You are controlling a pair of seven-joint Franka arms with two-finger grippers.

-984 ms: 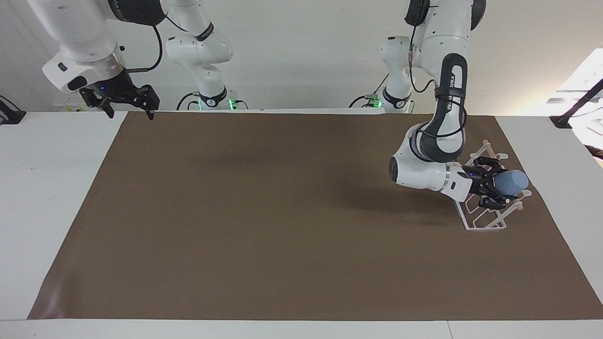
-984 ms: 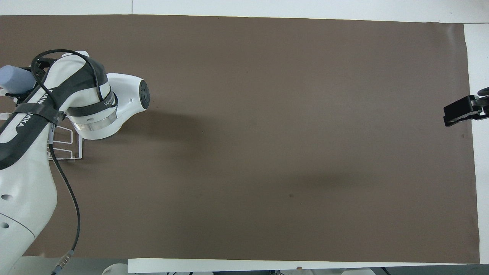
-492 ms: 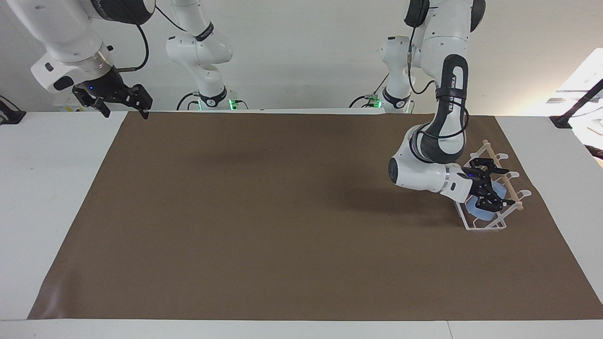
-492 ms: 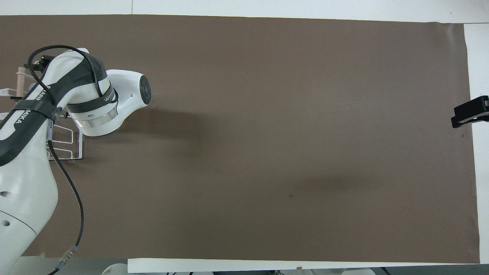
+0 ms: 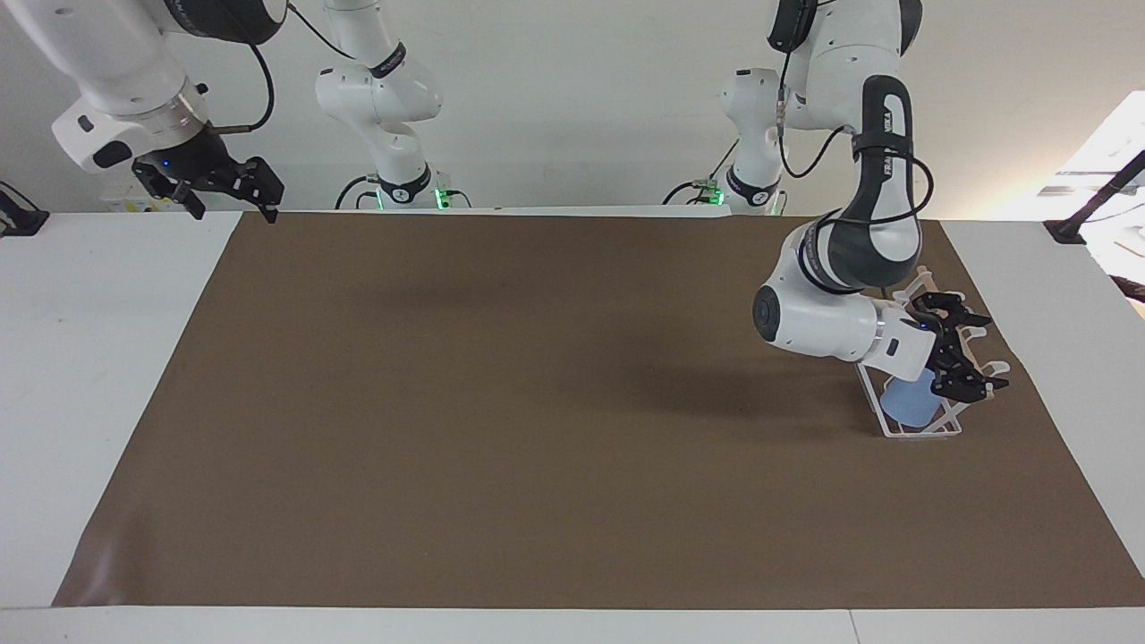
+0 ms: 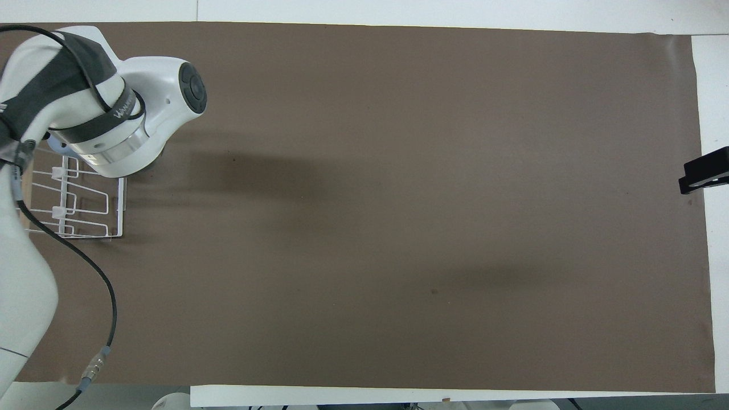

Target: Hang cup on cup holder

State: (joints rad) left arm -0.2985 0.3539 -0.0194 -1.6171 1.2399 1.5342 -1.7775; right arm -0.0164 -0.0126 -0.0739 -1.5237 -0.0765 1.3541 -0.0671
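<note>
The light-blue cup [image 5: 907, 402] sits on the white wire cup holder [image 5: 930, 429], among the prongs at the holder's end farther from the robots. The wrist hides part of the cup, and I cannot tell if a prong is inside it. My left gripper [image 5: 964, 349] is open and empty, over the holder's wooden rod and just above the cup, not touching it. In the overhead view the left arm covers the gripper and the cup; only the cup holder [image 6: 85, 199] shows. My right gripper [image 5: 233, 211] is open and empty, waiting above the middle of the mat's edge at the right arm's end.
A brown mat [image 5: 537, 402] covers most of the white table [image 5: 89, 358]. The cup holder stands near the mat's edge at the left arm's end. A black clamp [image 5: 1069, 231] sits on the table's edge near the left arm's base.
The left gripper opened and let go of the cup, which dropped down onto the holder. The gripper then rose and drew back over the rod. The right gripper drifted slightly outward.
</note>
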